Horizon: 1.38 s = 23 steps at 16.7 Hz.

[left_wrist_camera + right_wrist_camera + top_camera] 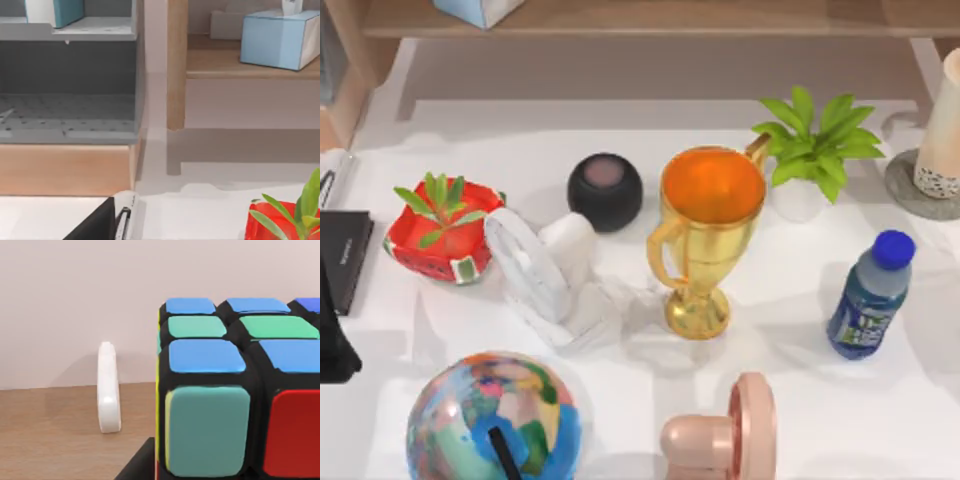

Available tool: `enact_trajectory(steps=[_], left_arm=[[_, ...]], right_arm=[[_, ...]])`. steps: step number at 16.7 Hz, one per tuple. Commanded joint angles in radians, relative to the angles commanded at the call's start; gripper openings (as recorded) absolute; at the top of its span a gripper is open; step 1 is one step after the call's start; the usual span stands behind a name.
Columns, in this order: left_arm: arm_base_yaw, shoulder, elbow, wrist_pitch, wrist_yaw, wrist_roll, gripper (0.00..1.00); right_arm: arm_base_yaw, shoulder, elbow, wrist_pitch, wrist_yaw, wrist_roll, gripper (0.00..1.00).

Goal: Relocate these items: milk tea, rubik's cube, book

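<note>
Crowding the white table [920,420] are a multicoloured globe [492,418], a gold trophy cup [704,235], a blue-capped drink bottle [870,296] — and, at the right edge, the tall cream-beige milk tea [944,130]. Close before my right wrist stands the black-edged rubik's cube [235,395] on a wooden surface, beside a white upright piece [108,387]; whether either of my grippers is gripping anything, I cannot tell.

A white bench [620,400] runs under a light wooden shelf [650,18] along its far edge. A grey perforated rack [70,115] adjoins a wooden post [177,65]; the wall behind is pale.
</note>
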Motion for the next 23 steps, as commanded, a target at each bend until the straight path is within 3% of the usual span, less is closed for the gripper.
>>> enact_trajectory(steps=[6,19,23], left_arm=[[0.0,0.0,0.0,0.0,0.0,0.0,1.0],[0.0,0.0,0.0,0.0,0.0,0.0,1.0],[0.0,0.0,0.0,0.0,0.0,0.0,1.0]], right_arm=[[0.006,0.044,0.027,-0.04,-0.027,-0.025,0.0],[0.006,0.044,0.027,-0.04,-0.027,-0.025,0.98],[0.006,0.044,0.027,-0.04,-0.027,-0.025,1.0]])
